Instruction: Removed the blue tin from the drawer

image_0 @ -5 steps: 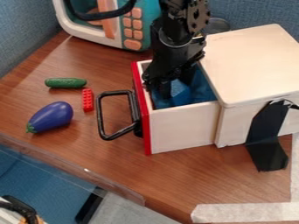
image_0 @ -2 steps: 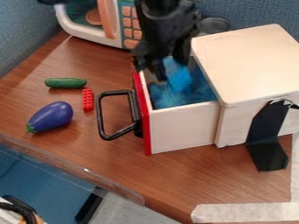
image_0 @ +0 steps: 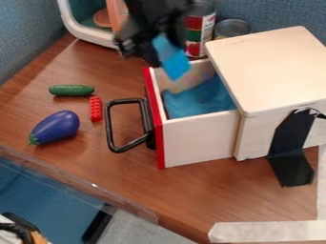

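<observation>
Extraction step: my tool (image_0: 153,47) grips the blue tin (image_0: 172,61) above the drawer (image_0: 198,139). Next, I should traverse clear and lower it.

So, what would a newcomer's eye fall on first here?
Probably the bright blue tin, held by the black claw over the far side of the open drawer. Next, likely the drawer's red front with its black handle, then the purple eggplant at left.
</observation>
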{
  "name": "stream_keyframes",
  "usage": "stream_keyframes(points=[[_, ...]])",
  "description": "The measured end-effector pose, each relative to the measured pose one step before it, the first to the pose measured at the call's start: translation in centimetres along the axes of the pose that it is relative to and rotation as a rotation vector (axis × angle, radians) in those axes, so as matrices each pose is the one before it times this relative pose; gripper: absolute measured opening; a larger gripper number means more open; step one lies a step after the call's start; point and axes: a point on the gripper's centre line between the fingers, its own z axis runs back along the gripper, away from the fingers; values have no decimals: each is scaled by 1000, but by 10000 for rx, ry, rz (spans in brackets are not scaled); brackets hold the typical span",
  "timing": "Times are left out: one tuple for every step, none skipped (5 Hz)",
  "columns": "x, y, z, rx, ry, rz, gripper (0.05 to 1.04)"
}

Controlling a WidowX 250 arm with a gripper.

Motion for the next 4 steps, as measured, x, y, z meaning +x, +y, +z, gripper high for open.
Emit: stream_keyframes(points=[[3443,664,393,80,-842,463,536],[3333,448,-1303,164,-335,878,536],[2164,-755,-704,33,-539,544,536],[1559,-243,-1788,399,-622,566,536]])
